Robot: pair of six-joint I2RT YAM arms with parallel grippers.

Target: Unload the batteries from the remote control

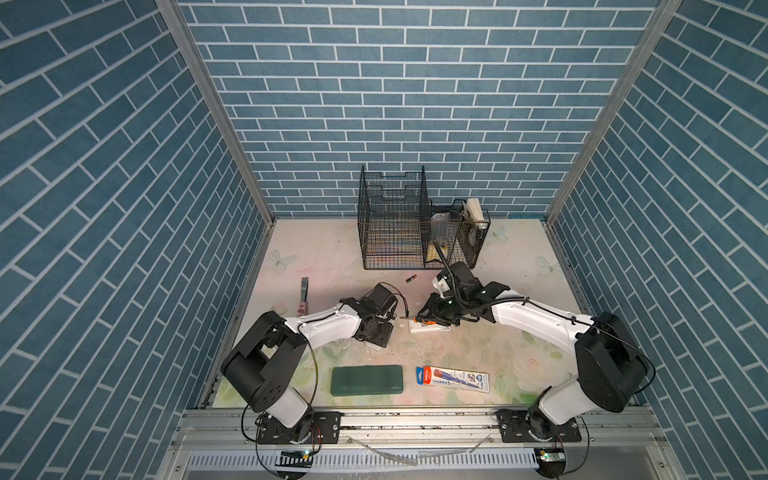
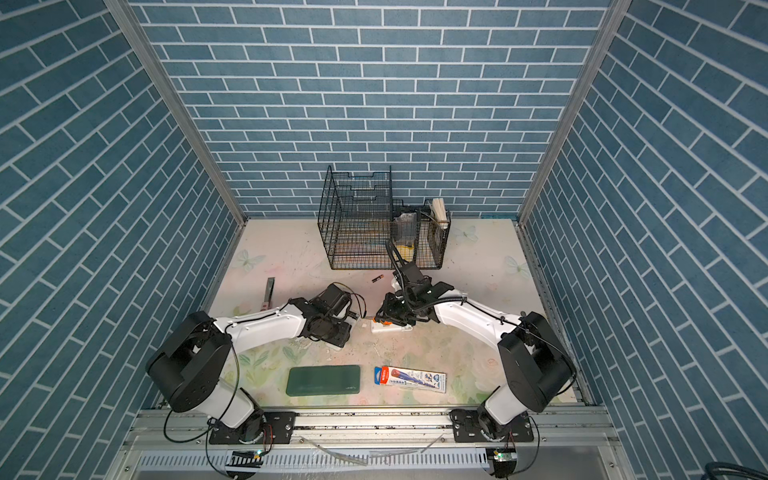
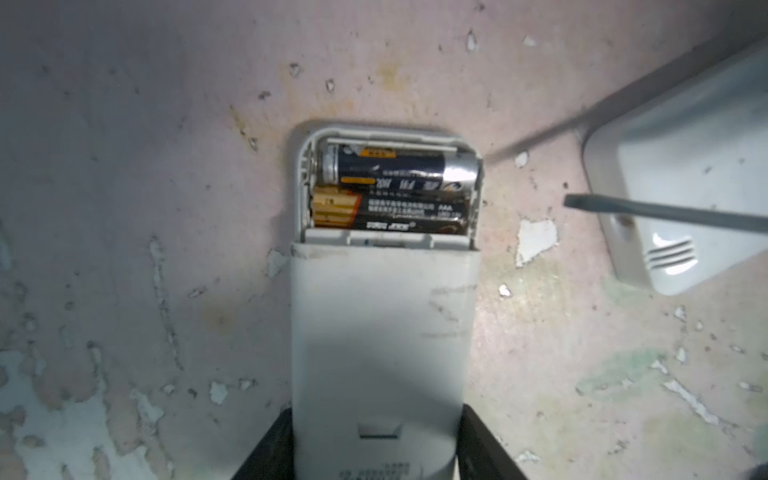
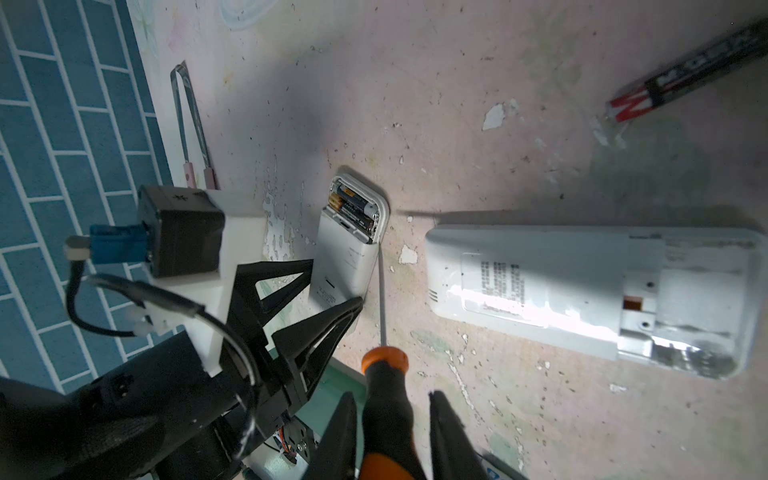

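- Your left pincer (image 3: 376, 436) is clenching the small remote (image 3: 382, 332), with 1 finger pressing on each long side. The remote is lying back-up on the table (image 3: 124, 208).
- Ahead of that pincer's fingertips, the battery compartment at the remote's far end is showing open. 2 batteries (image 3: 395, 210) are sitting in it side by side, crosswise to the remote.
- Your right pincer (image 4: 392, 415) is grasping the screwdriver (image 4: 386, 374) by its orange-and-black handle. The shaft is reaching out past its fingertips toward the left pincer.
- The blade tip is hovering just beside the open compartment, touching neither the small remote nor the batteries.
- A larger remote (image 4: 582, 282) is lying back-up on the table beside the right pincer's fingertips, apart from the small remote.
- 1 loose battery (image 1: 411, 278) is lying on the table beyond both pincers, toward the wire basket (image 1: 392, 249) and well apart from either pincer.
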